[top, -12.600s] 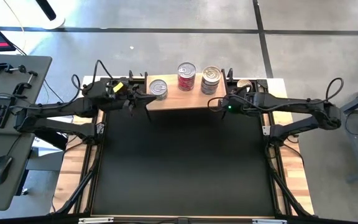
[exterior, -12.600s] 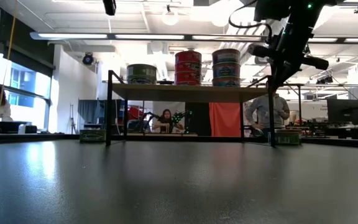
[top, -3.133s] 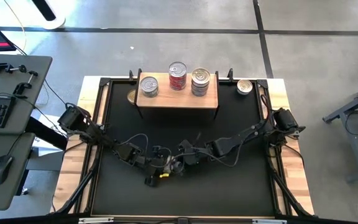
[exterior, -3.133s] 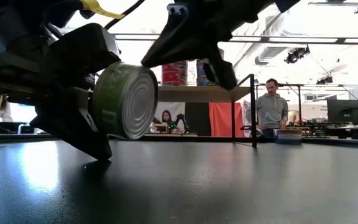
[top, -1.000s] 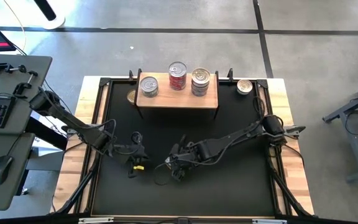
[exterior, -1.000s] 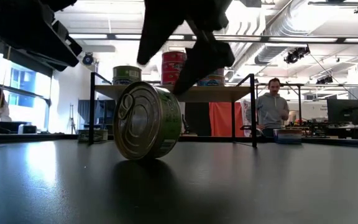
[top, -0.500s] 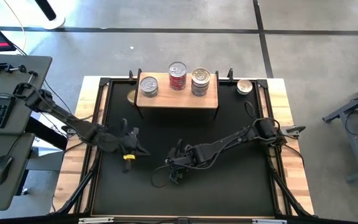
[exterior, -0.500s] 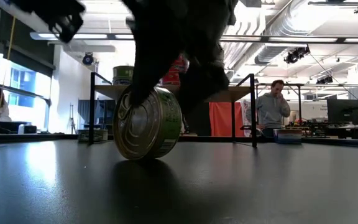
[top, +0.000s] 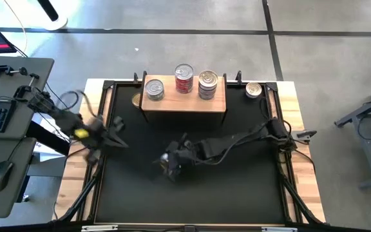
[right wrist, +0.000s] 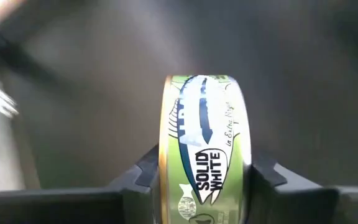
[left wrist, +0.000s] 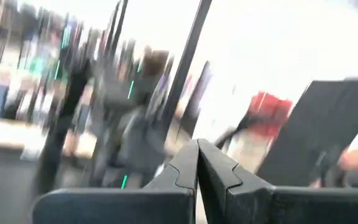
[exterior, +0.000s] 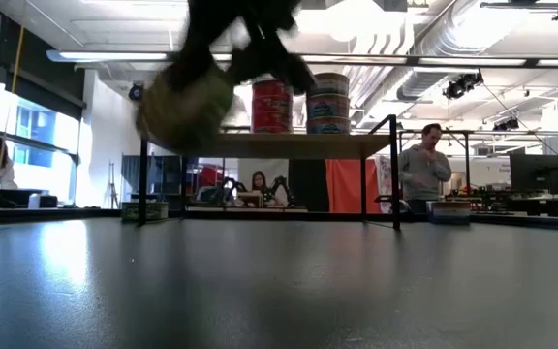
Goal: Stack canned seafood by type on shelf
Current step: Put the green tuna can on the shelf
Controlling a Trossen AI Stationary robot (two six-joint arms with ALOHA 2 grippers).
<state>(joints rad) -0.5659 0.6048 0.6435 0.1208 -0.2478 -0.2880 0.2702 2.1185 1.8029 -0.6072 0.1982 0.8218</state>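
Observation:
A green-labelled can of seafood (right wrist: 205, 149) stands on edge between the fingers of my right gripper (top: 171, 161), over the middle of the black mat. In the low view this can (exterior: 184, 109) shows as a blur, clear of the mat. The shelf (top: 184, 103) at the far side carries a silver-lidded can (top: 154, 89), a red stack (top: 183, 77) and a bluish stack (top: 207, 84). My left gripper (left wrist: 197, 165) is shut on nothing; in the high view it (top: 111, 133) is raised at the mat's left edge. My right gripper pinches the green can between its two fingers (right wrist: 143, 173), one on each flat face (right wrist: 164, 168), so the labelled side wall faces the wrist. The fingers slant down from the table's right side. The can is on edge and lifted clear of the mat.
One more can (top: 254, 90) sits on the black mat at its far right corner, beside the shelf. A gold lid (top: 136, 100) shows just left of the shelf. A person (exterior: 422, 173) stands in the room beyond the table. The black mat (top: 237, 193) lies bare near the front.
My right gripper has closed on the green can, which stood on edge on the mat, and has lifted it clear, drifting toward the table's left and far side. My left gripper has risen and drawn back toward the table's left edge, tipping up toward level.

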